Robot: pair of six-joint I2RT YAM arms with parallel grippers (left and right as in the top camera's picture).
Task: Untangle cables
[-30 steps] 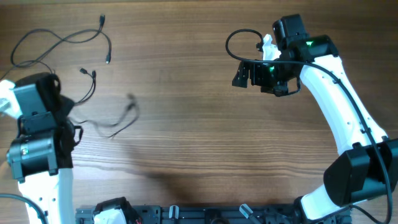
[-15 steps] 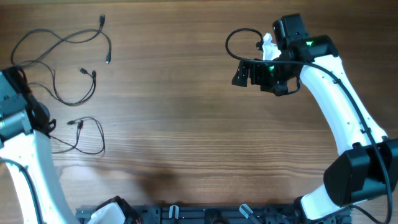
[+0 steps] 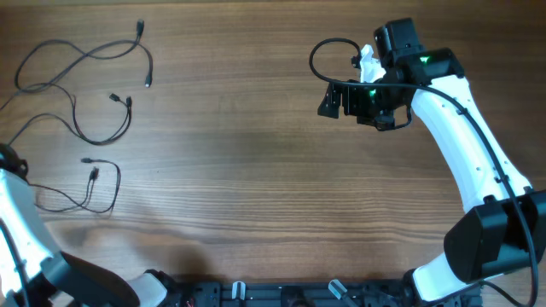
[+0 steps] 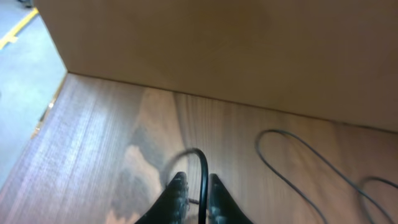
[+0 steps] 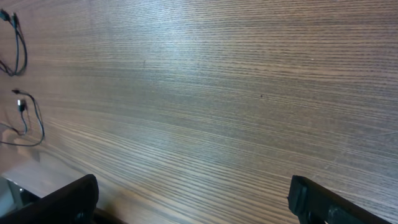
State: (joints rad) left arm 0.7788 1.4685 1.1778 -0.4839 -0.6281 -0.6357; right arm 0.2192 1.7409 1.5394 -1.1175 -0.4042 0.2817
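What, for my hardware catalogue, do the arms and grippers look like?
The left arm and right arm are white links with black joints. The right arm carries a green light and a looping thick black cable. The left gripper and right gripper have black fingers.

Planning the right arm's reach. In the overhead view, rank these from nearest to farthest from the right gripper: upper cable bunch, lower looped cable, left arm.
From the right gripper:
1. upper cable bunch: upper left of the table; its plug ends reach closest.
2. lower looped cable: left side, lower down.
3. left arm: far left edge.
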